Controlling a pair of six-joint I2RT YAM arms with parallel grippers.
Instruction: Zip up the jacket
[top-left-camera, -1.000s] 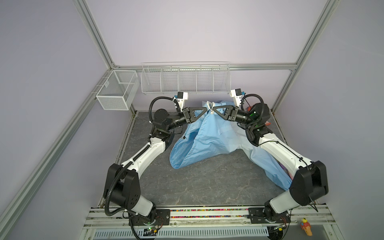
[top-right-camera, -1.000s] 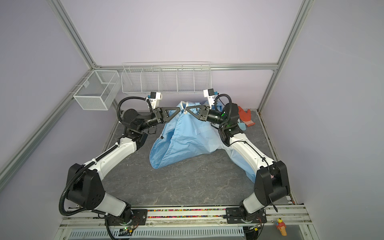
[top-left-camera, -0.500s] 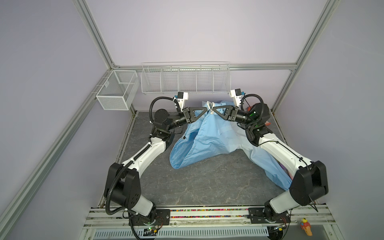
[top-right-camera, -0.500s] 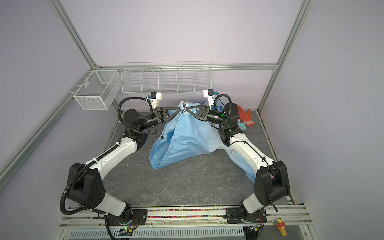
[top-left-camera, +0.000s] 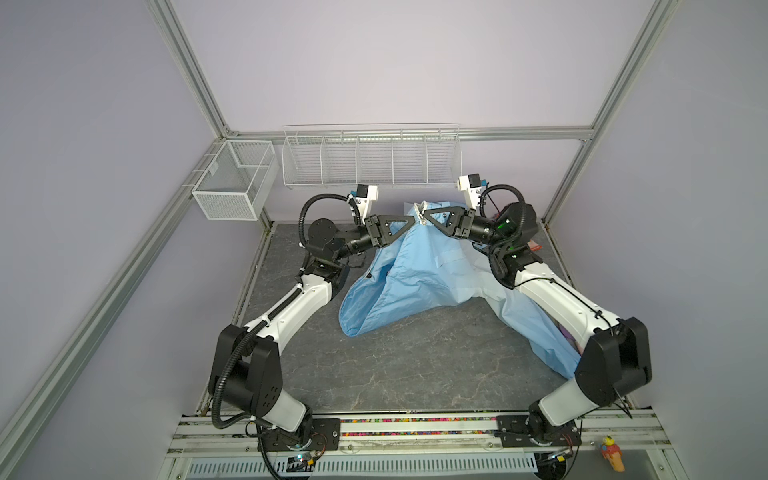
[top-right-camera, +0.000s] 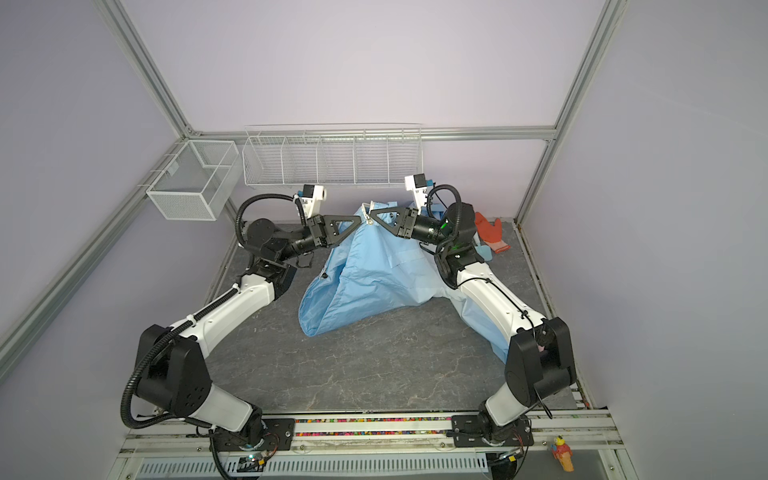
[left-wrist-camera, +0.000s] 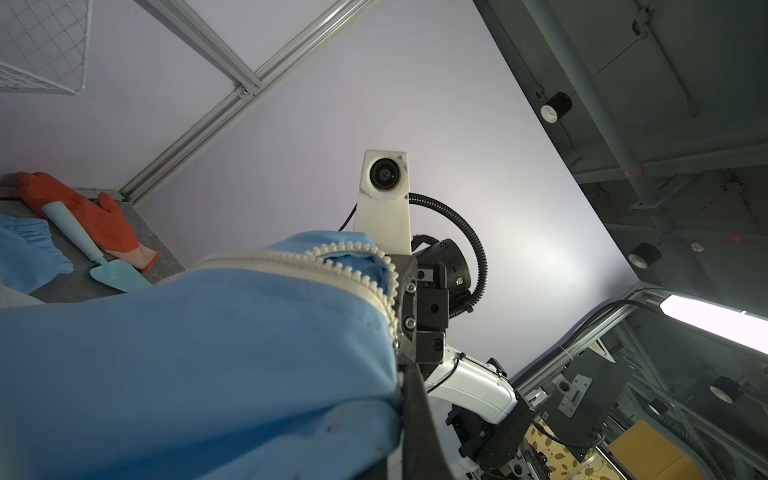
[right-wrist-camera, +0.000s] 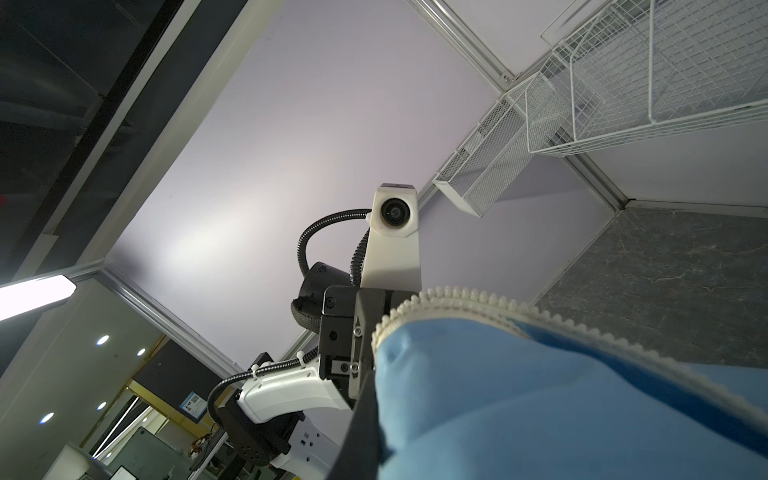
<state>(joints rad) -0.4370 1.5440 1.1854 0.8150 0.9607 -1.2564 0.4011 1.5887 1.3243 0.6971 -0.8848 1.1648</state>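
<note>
Both hands are pinched shut on the jacket's top edge at the zip (top-left-camera: 423, 207). L hand (top-left-camera: 408, 217) and R hand (top-left-camera: 429, 216) have their tips nearly meeting. The jacket (top-left-camera: 415, 270) hangs from them like a tent over the back-middle of the surface (top-left-camera: 395, 365). Its low end lies on the surface, and part of it trails under my R arm (top-left-camera: 557, 299).

Risks, as I judge them:
- The cloth is thin and slick, and each grip is only a small bite. If I pull the hands apart or lift further, one side could slip out and the lot drops.
- The tips are v. close, so any inward move could knock hand on hand.
- I can't find the slider in any view, and I can't tell if the teeth are joined. Pulling blind could misalign the rows or jam cloth in them.
- The part under my R arm could snag or drag as that arm moves.
- The glove (top-right-camera: 490, 235) and scoop (left-wrist-camera: 95, 245) lie just beside the R arm, so a swing there could sweep them.

Count:
- 1 jacket
- 1 zip
- 2 hands
- 1 glove
- 1 scoop
- 2 wire baskets (top-left-camera: 370, 160) on the frame
- 1 small toy (top-left-camera: 611, 453) by the front rail
</note>
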